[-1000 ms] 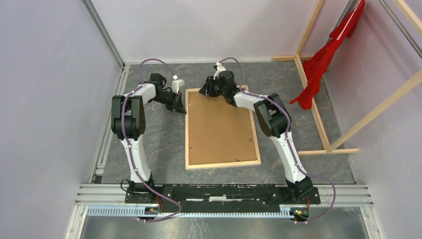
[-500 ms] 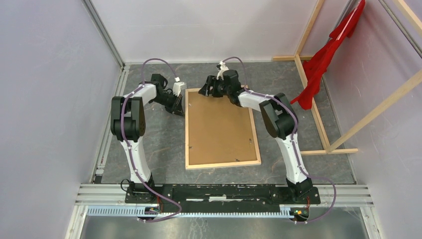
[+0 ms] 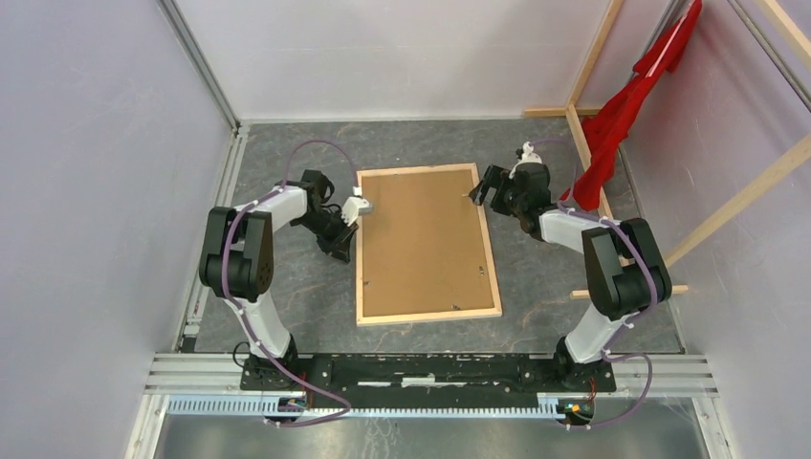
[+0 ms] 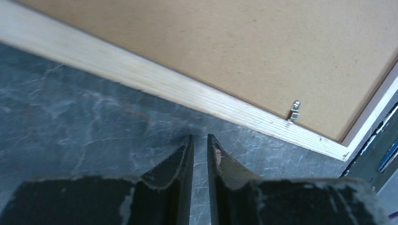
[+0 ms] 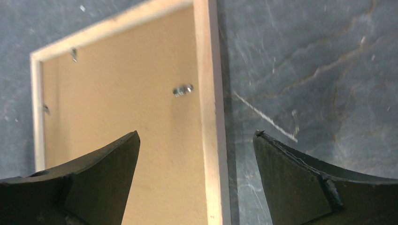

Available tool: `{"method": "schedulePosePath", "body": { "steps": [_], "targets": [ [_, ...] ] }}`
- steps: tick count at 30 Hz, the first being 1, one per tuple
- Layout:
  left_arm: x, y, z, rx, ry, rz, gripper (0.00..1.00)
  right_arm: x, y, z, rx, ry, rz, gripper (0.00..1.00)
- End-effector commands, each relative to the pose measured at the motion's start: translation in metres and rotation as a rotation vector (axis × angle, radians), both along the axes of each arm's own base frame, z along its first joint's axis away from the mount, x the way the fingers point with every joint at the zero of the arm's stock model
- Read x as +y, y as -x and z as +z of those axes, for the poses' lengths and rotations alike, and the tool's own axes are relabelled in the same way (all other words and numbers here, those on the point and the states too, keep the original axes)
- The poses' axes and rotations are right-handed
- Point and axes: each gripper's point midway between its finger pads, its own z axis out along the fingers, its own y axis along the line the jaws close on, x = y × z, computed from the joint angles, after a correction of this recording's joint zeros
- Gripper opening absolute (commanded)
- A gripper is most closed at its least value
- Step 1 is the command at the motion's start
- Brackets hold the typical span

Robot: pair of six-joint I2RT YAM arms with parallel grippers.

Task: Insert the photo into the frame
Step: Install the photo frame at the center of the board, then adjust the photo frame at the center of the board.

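Observation:
The frame [image 3: 429, 315] lies face down on the grey table, bare wood border up, with a brown backing board [image 3: 421, 239] filling it. The photo is hidden. My left gripper [image 3: 350, 228] sits low on the table just outside the frame's left border [image 4: 155, 77], its jaws all but shut with a thin slit and nothing between them [image 4: 199, 137]. My right gripper [image 3: 485, 187] hovers by the frame's top right corner, wide open and empty [image 5: 197, 136]. Its fingers straddle the right border [image 5: 209, 93] as seen in the right wrist view.
Small metal clips [image 4: 294, 111] [image 5: 182, 89] stand at the board's edges. Bare wooden beams [image 3: 612, 220] with a red cloth [image 3: 622, 115] stand at the right. Walls enclose the left and back; a metal rail [image 3: 430, 368] runs along the near edge.
My right gripper swung from the frame's top edge to its top right corner and opened wide. The left gripper slid nearer along the left border.

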Motion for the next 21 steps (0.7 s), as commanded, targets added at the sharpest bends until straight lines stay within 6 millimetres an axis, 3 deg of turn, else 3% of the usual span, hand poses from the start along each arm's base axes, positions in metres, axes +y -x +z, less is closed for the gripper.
{"method": "schedulePosePath", "body": {
  "steps": [1,7,11,13,18,20,21],
  "targets": [
    [0.0,0.014,-0.006,-0.049,-0.064,-0.117,0.25,0.011,0.004,-0.018,0.038,-0.008,0.041,0.98],
    [-0.01,0.034,-0.011,-0.06,-0.09,-0.198,0.25,0.061,-0.013,-0.037,0.094,-0.016,0.162,0.98],
    [-0.021,0.04,-0.012,-0.06,-0.089,-0.236,0.28,0.117,-0.032,-0.039,0.111,-0.058,0.27,0.98],
    [-0.031,0.042,-0.011,-0.06,-0.078,-0.259,0.31,0.152,-0.047,-0.03,0.09,-0.081,0.326,0.98],
    [-0.075,0.052,-0.01,-0.049,-0.051,-0.356,0.42,0.247,-0.072,-0.031,0.109,-0.137,0.497,0.98],
    [-0.088,0.059,-0.01,-0.049,-0.051,-0.399,0.46,0.265,-0.078,-0.033,0.115,-0.153,0.529,0.98],
    [-0.091,0.061,-0.009,-0.051,-0.054,-0.418,0.48,0.264,-0.081,-0.035,0.118,-0.153,0.527,0.98]
  ]
}}
